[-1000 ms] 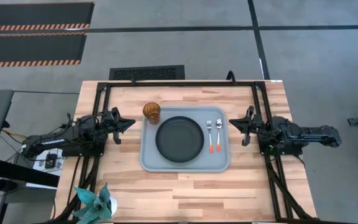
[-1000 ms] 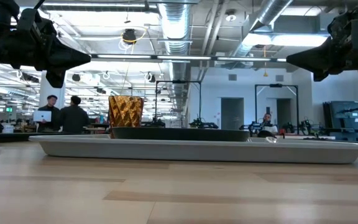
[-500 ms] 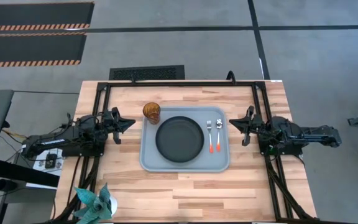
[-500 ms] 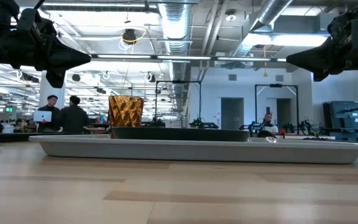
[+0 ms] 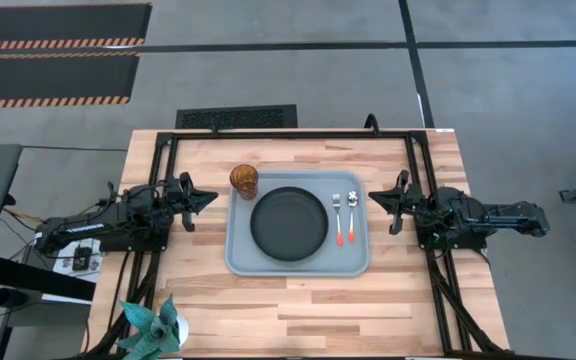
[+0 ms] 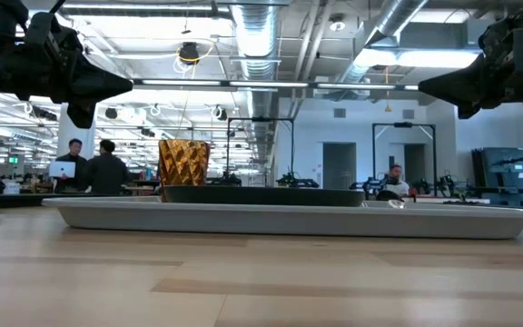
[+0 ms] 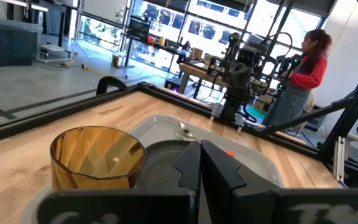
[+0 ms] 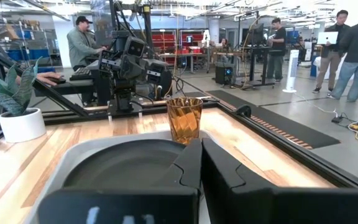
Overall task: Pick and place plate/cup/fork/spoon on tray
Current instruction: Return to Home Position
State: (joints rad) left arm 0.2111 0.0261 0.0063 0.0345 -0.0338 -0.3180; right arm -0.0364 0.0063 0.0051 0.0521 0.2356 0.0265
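The grey-blue tray lies in the middle of the table. The black plate rests flat in the tray. The amber cup stands upright at the tray's far left corner. The fork and the spoon lie side by side in the tray's right part, heads toward the far edge. My left gripper is shut and empty, above the table left of the tray. My right gripper is shut and empty, right of the tray.
A potted plant stands at the table's near left corner. A black frame runs along the table's far and side edges. People stand in the room beyond the table.
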